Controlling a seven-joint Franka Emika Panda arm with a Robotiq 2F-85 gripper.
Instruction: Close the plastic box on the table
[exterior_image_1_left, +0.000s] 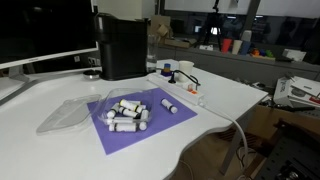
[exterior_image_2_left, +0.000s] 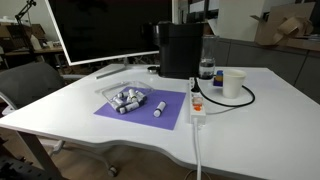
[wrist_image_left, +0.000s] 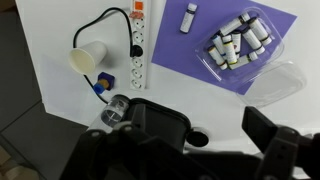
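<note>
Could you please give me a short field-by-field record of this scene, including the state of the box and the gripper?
box: plastic box, open, on the purple mat
lid: clear lid, folded out beside the box
contents: small white cylinders
loose item: single cylinder on the mat, outside the box
gripper: gripper, open, above the table, touching nothing
behind: black machine
nearby: power strip, white cup
</note>
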